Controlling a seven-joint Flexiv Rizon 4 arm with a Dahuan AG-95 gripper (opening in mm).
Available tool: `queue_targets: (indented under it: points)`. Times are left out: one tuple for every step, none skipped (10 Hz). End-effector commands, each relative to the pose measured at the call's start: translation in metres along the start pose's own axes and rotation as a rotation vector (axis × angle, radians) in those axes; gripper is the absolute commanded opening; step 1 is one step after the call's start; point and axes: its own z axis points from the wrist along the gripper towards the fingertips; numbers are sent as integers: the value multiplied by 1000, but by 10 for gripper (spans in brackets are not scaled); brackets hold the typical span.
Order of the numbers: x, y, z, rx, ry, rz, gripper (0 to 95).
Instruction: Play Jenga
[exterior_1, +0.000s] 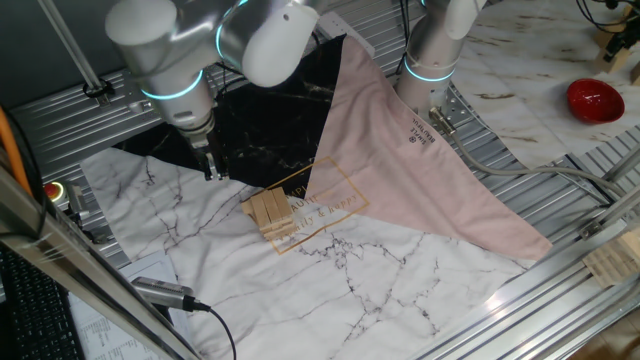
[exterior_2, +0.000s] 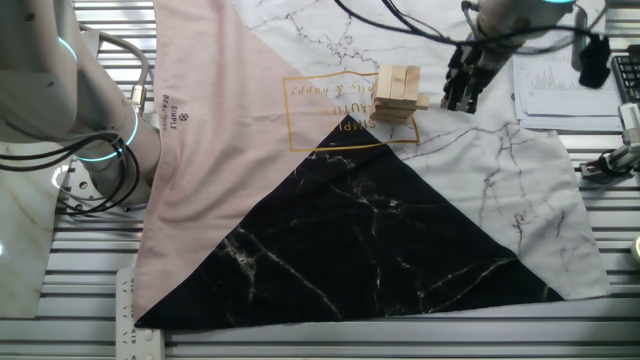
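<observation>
The Jenga stack (exterior_1: 270, 212) is a small low pile of tan wooden blocks on the marble-print cloth near the gold lettering. In the other fixed view the Jenga stack (exterior_2: 397, 93) has one block end (exterior_2: 424, 101) sticking out a little toward the gripper. My gripper (exterior_1: 213, 168) hangs low over the cloth, to the left of the stack and a short gap away from it. From the opposite side the gripper (exterior_2: 462, 95) is just right of the stack. Its dark fingers point down, closed, with nothing between them.
The cloth has a pink area (exterior_1: 420, 170) and a black marble area beside the white one. A second arm's base (exterior_1: 432, 60) stands behind. A red bowl (exterior_1: 595, 100) sits far right, a slatted wooden piece (exterior_1: 612, 262) at the right edge, and a cabled probe (exterior_1: 165, 293) at the front left.
</observation>
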Motion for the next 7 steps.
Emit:
queue_targets:
  points:
    - [-1,1,0,76,17,-203,0]
    - [-1,1,0,85,15,-229,0]
    - [-1,1,0,85,15,-229,0]
    - [-1,1,0,89,8,-254,0]
    - [-1,1,0,93,1,-260,0]
    - [-1,1,0,93,1,-260,0]
    - [-1,1,0,93,1,-260,0]
